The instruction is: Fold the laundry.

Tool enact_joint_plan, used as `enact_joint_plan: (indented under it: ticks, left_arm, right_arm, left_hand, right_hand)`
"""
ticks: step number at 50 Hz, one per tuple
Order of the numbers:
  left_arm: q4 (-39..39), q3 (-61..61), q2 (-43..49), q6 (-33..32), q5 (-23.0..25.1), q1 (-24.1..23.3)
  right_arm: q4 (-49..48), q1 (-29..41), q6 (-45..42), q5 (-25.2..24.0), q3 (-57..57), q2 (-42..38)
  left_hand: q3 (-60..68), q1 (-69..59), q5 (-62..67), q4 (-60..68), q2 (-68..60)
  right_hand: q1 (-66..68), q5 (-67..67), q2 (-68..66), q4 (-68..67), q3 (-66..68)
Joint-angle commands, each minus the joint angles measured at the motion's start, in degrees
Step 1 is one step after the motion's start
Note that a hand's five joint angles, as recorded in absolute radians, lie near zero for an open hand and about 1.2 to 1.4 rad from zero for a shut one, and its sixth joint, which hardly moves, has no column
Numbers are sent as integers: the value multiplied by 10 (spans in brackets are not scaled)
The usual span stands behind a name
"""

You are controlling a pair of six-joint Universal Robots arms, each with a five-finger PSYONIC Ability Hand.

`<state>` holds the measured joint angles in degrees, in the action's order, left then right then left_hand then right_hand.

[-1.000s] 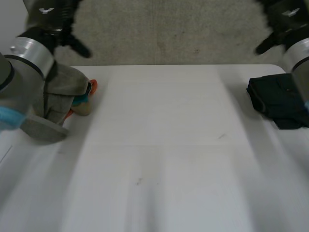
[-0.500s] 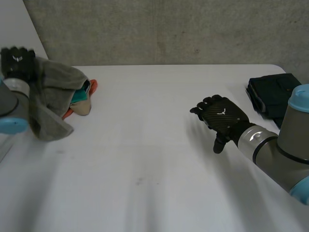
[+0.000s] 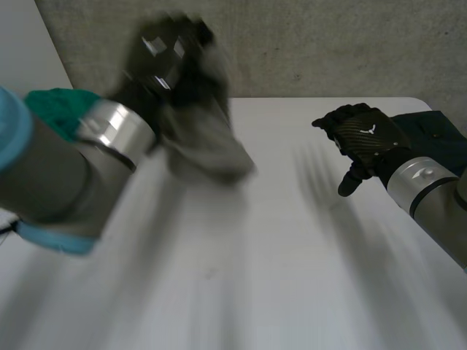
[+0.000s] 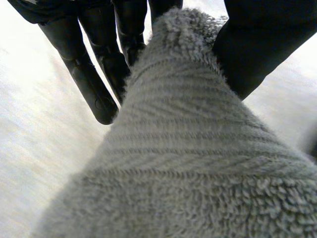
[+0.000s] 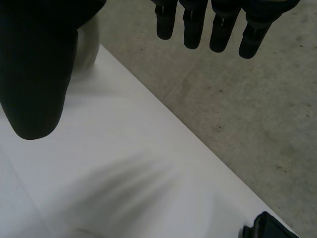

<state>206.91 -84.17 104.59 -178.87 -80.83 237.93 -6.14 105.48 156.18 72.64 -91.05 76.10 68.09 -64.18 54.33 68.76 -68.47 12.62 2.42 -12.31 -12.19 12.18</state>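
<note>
One grey towel [image 4: 188,148] hangs pinched in my left hand [image 3: 164,55], thumb against fingers, drooping below the palm over the table [image 3: 292,277]. My right hand [image 3: 361,135], fingers loosely spread and empty, sits well apart, so I'd lead left.

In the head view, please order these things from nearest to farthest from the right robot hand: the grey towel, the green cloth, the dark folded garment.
1. Dark folded garment: right beside the right robot hand, at the far right.
2. Grey towel: left of centre, held by the left robot hand.
3. Green cloth: at the far left.
</note>
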Motion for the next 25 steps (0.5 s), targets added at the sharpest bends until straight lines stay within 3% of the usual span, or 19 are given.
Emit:
enact_joint_plan:
  ticks: [1, 2, 5, 9, 18, 25]
  left_arm:
    - [-82, -26, 81, 2, 2, -73]
    - [-106, -27, 89, 1, 5, -81]
    - [-144, -30, 92, -6, 8, -87]
    - [-163, -25, 76, -5, -2, -70]
    - [-164, -27, 1, -16, 8, 72]
    - [-197, -63, 3, -20, 7, 72]
  right_arm:
    - [1, -19, 1, -3, 8, -1]
    - [1, -20, 0, -4, 10, -1]
    - [9, -20, 3, 3, 15, -6]
    - [17, -18, 4, 4, 11, -9]
    - [75, -11, 9, 4, 13, -4]
    - [92, 8, -1, 2, 9, -7]
  left_hand:
    - [119, -158, 157, 112, -115]
    - [-2, -37, 35, -9, 6]
    - [-581, 542, -543, -588, 585]
    - [-567, 528, -529, -574, 571]
    - [-550, 511, -513, -557, 554]
    - [-488, 449, -450, -495, 492]
  right_hand:
    - [-26, -24, 23, 22, -22]
    - [-26, -24, 23, 22, -22]
    - [-26, -24, 23, 22, -22]
    - [-26, -24, 23, 22, -22]
    - [-26, -24, 23, 22, -22]
    - [-26, -24, 23, 22, -22]
